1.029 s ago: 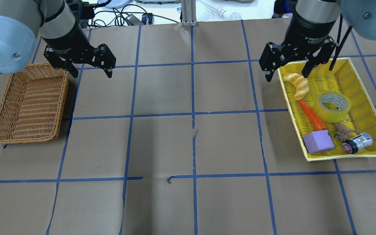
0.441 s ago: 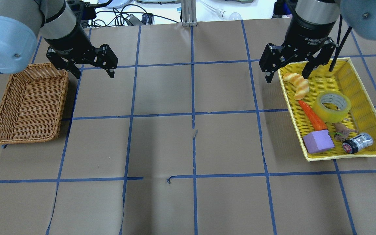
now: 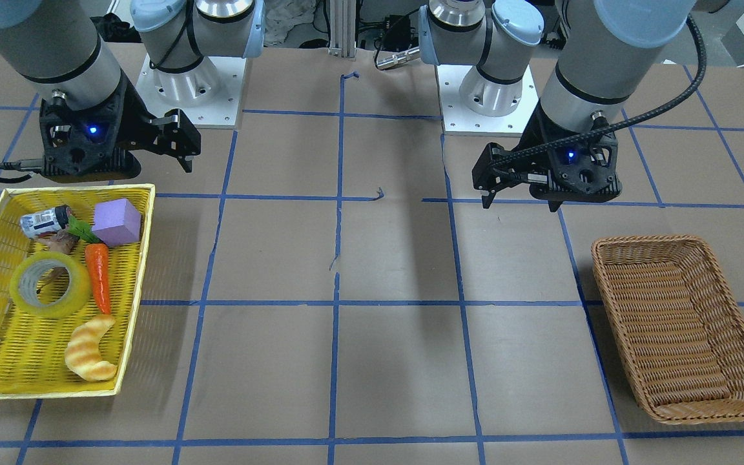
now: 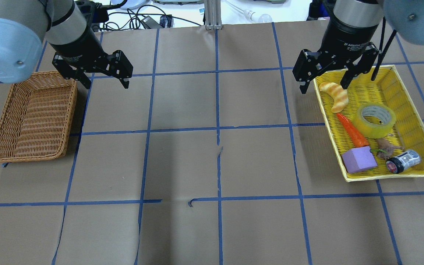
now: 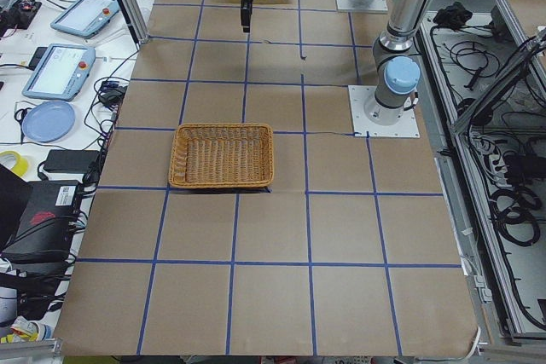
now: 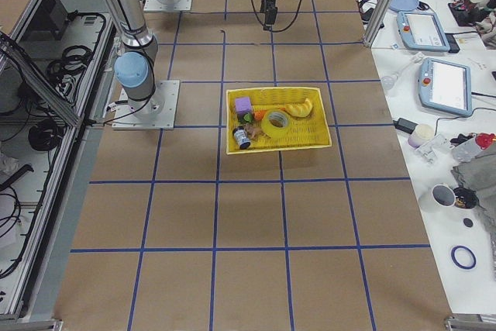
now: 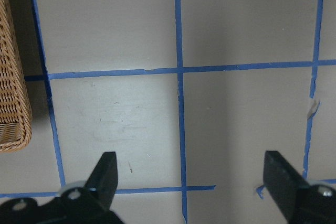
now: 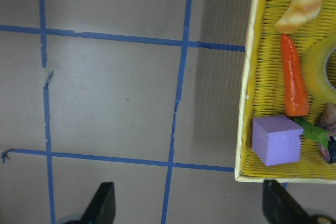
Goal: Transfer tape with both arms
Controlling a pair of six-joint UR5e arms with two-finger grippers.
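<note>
Tape (image 4: pixel 372 130) loose in tray (image 4: pixel 407 110); right pincer (image 4: pixel 323 87) and left pincer (image 4: pixel 105 85) both downturned, agape, empty.

My tabletop (image 4: pixel 182 165) is brown paper, gridded with blue lines (image 4: pixel 217 103). The tape (image 4: pixel 375 119) shows translucent yellow around a pale grey core, inside a bright yellow mesh tray (image 4: pixel 410 95). At its 9 o'clock overhead, the carrot (image 4: pixel 352 129) is orange with green leaves; the cube (image 4: pixel 359 159) is lilac; the croissant (image 4: pixel 335 96) is tan-striped. The woven basket (image 4: pixel 31 117) is honey-brown. I see the left pincer (image 7: pixel 194 177) and right pincer (image 8: pixel 190 205) in black.
</note>
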